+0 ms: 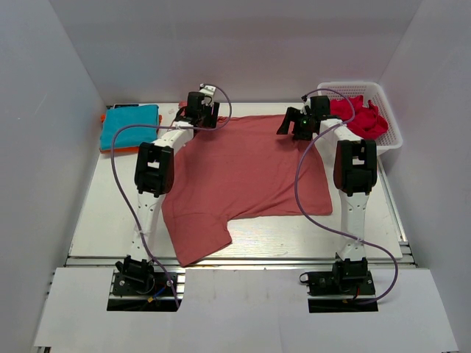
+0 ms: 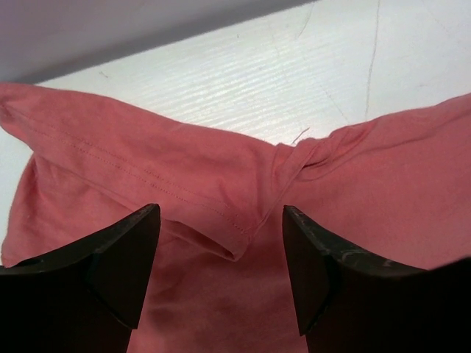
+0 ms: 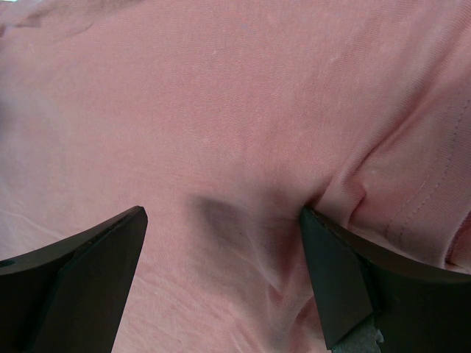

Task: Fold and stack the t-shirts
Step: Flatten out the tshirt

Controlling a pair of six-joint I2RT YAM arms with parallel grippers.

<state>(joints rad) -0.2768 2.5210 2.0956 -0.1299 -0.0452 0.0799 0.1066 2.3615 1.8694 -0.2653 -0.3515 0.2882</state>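
A salmon-red t-shirt (image 1: pixel 243 176) lies spread on the white table, one sleeve pointing toward the near edge. My left gripper (image 1: pixel 197 116) is open over the shirt's far left corner; its wrist view shows a folded sleeve hem (image 2: pixel 221 228) between the jaws. My right gripper (image 1: pixel 302 125) is open and pressed down on the shirt's far right part, with cloth (image 3: pixel 221 220) wrinkling between the jaws. A folded blue t-shirt (image 1: pixel 130 126) lies at the far left. Crumpled red shirts (image 1: pixel 360 116) sit in a white basket (image 1: pixel 394 132).
The basket stands at the far right corner. White walls close in the table on three sides. An orange item (image 1: pixel 102 119) peeks out beside the blue shirt. Bare table (image 1: pixel 110 213) shows left of the shirt and along the near edge.
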